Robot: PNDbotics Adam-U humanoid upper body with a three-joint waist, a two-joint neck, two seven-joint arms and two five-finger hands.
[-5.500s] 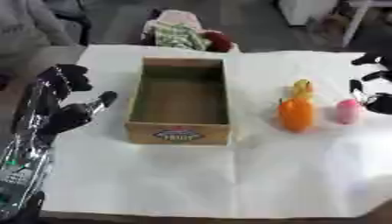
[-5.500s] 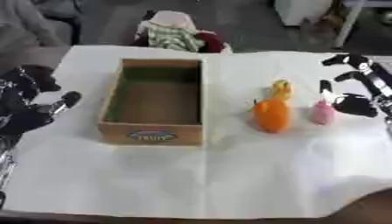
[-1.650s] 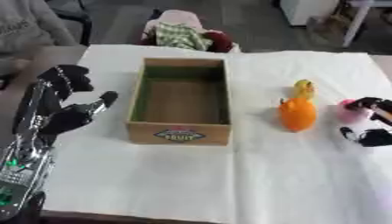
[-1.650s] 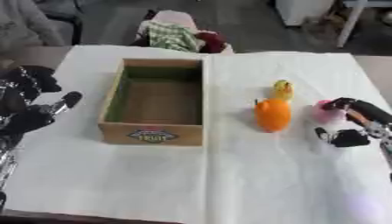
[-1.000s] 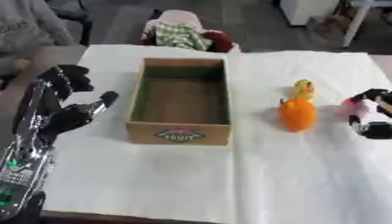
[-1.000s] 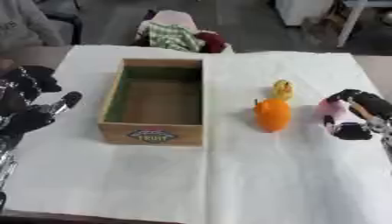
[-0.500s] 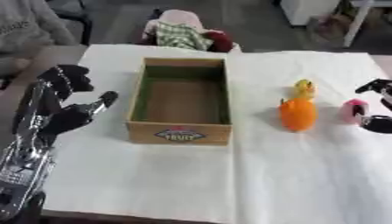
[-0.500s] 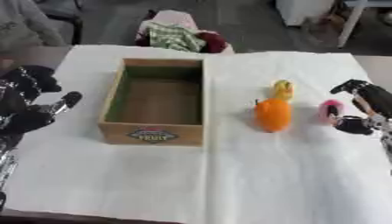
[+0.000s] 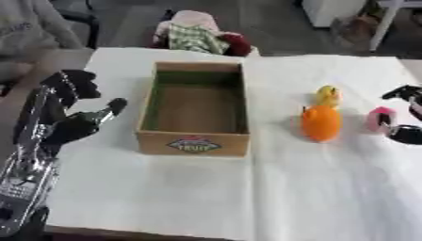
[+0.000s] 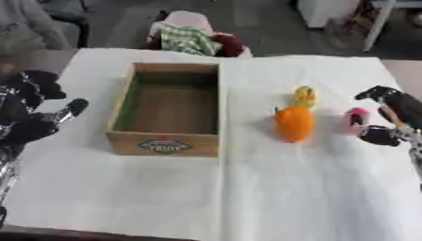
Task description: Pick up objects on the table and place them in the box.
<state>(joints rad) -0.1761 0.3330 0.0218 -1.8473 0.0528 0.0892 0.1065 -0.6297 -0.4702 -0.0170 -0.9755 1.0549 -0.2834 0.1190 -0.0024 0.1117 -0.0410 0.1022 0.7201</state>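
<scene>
An empty cardboard box (image 9: 196,108) with a green inner rim stands left of centre on the white cloth. To its right lie an orange rounded object (image 10: 294,123) and, just behind it, a small yellow one (image 10: 305,96). Further right stands a small pink object (image 10: 357,119). My right hand (image 10: 389,119) is open right beside the pink object, its fingers spread around the object's right side without closing on it. My left hand (image 9: 72,118) hovers open left of the box, fingers toward it.
A white cloth (image 9: 247,188) covers the table. Beyond the far edge sits a bundle of checked and red cloth (image 9: 200,37). A person's grey sleeve (image 9: 33,28) shows at the upper left.
My right hand came in from the right to the pink object, staying open. The left hand stayed still.
</scene>
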